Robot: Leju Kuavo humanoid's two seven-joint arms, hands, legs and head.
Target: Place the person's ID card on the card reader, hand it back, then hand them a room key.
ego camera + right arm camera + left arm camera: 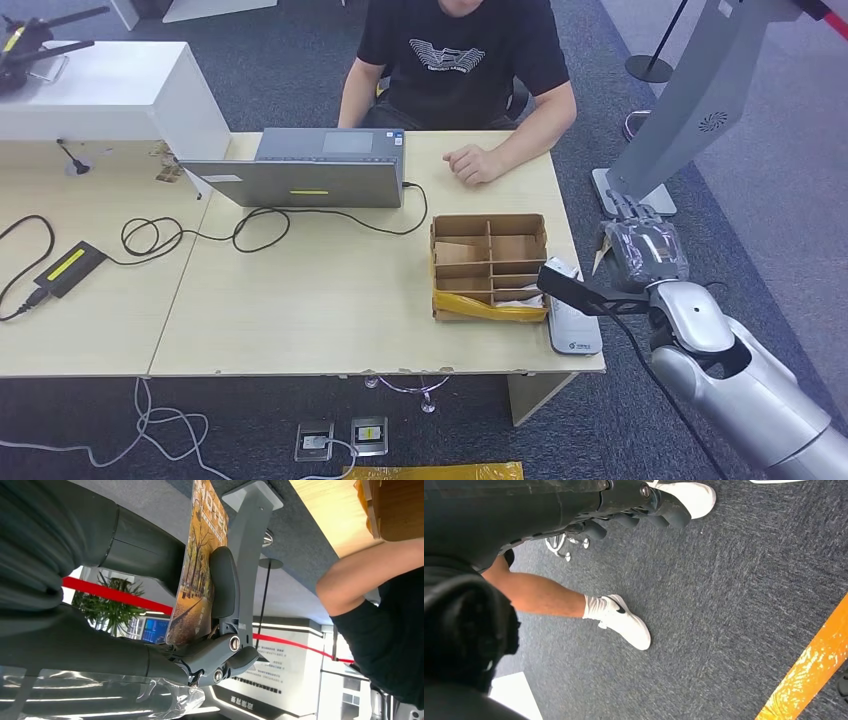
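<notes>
Silver and bulky, the right arm (pixel 745 385) rises from the lower right corner of the head view, past the table's right edge, with the right hand (pixel 643 248) raised over the carpet (pixel 780 180) beside the table (pixel 330 300). Its fingers point away from the robot, and from here I cannot tell what they hold. Just left of the wrist, a white card reader (pixel 570 320) lies at the table's right edge, touching a cardboard box (pixel 489 265) with dividers. A person (pixel 455 60) sits at the far side, one hand (pixel 472 163) resting on the tabletop near the box. A laptop (pixel 305 168) and cables sit further left, with open tabletop between them and the near edge.

Seen from the left wrist, the left hand (pixel 634 505) hangs over dark carpet (pixel 734 605), fingers open with nothing in them. A person's leg and white shoe (pixel 626 625) are close by, and an orange strip (pixel 809 675) crosses one corner.

Seen from the right wrist, the right hand (pixel 150 610) pinches a room key card (pixel 197 565) printed with autumn trees between thumb (pixel 224 585) and fingers, held edge-on. The person's arm (pixel 370 575) and the table edge (pixel 335 510) lie beyond, apart from the card.
</notes>
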